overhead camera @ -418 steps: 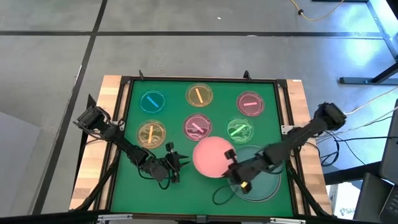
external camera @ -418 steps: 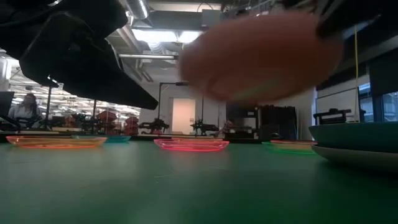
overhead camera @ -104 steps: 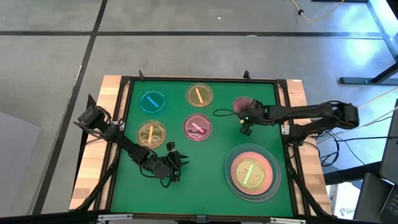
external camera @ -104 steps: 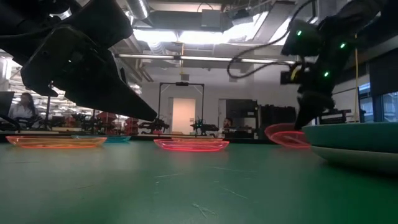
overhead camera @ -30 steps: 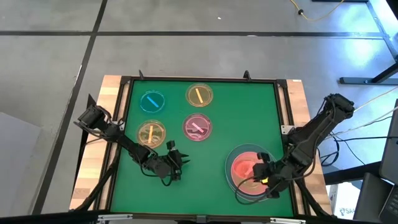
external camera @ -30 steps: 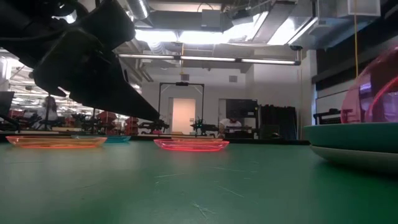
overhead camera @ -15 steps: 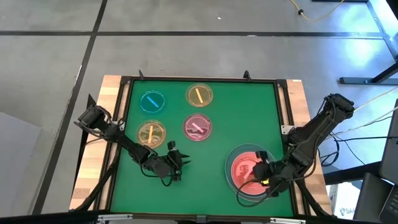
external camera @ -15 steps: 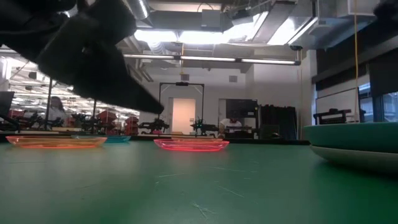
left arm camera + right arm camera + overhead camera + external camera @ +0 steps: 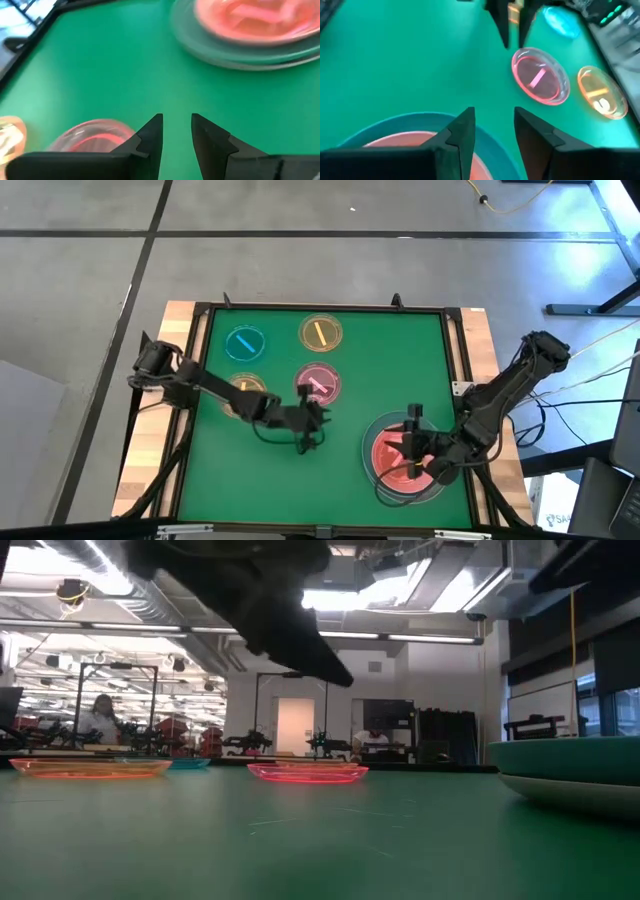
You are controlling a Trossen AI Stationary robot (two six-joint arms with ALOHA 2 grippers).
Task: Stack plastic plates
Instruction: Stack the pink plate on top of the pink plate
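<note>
The stack of plastic plates (image 9: 400,458) stands at the near right: a pink plate on top, inside a teal rim (image 9: 371,457). The low view shows the teal plate (image 9: 570,755) resting on a grey-white one (image 9: 575,792). A small pink plate (image 9: 318,383), a blue one (image 9: 244,343) and two yellow ones (image 9: 320,332) (image 9: 238,385) lie flat on the mat. My right gripper (image 9: 412,423) hovers open over the stack's far edge. My left gripper (image 9: 318,423) hangs open at mid-table, just near of the small pink plate (image 9: 95,135).
The green mat (image 9: 340,480) sits in a dark raised frame (image 9: 196,360) on a wooden table. My left arm (image 9: 215,392) lies across one yellow plate. Bare mat stretches between the two grippers and along the near edge. A person (image 9: 102,712) shows in the room behind.
My left gripper has swung from the near left toward the table's right and far side, ending beside the small pink plate. The pink plate that stood tilted over the stack has dropped flat onto it. My right gripper has drawn back toward the far edge.
</note>
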